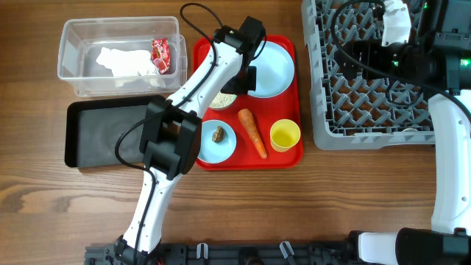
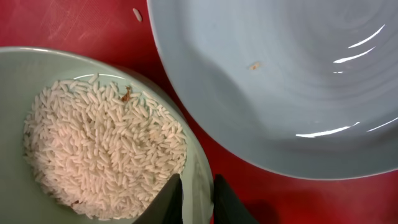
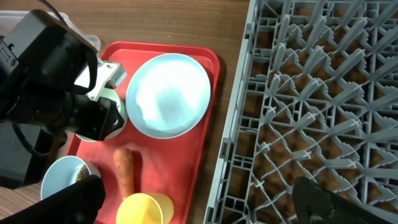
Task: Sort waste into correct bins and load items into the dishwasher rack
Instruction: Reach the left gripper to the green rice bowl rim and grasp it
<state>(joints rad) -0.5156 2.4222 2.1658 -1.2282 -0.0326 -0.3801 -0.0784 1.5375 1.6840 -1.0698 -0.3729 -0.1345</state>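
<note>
Left wrist view alone gives the close detail. The left gripper point(image 2: 198, 182) is closing on the rim of the pale green bowl point(image 2: 12, 186), one finger inside and one outside, and the white rice grains point(image 2: 106, 155) are heaped in the bowl. Just beside the bowl, the light blue plate point(image 2: 280, 81) carries a single speck. Both stand on the red tray point(image 2: 74, 25).

Overhead view shows what that close view misses. The clear tub point(image 1: 73, 77) holds the crumpled napkin point(image 1: 121, 60) and the red wrapper point(image 1: 160, 53), whose print is too small to read. The black tray point(image 1: 103, 136) lies just beside the tub on the bench point(image 1: 309, 213). Also on the red tray are the light blue bowl point(image 1: 221, 151) with the brown lump point(image 1: 218, 134) in it, the carrot point(image 1: 252, 132) and the yellow cup point(image 1: 285, 135).

Right wrist view shows the right gripper point(image 3: 199, 202) spread wide and holding nothing, above the edge of the dishwasher rack point(image 3: 311, 93) nearest the red tray.
</note>
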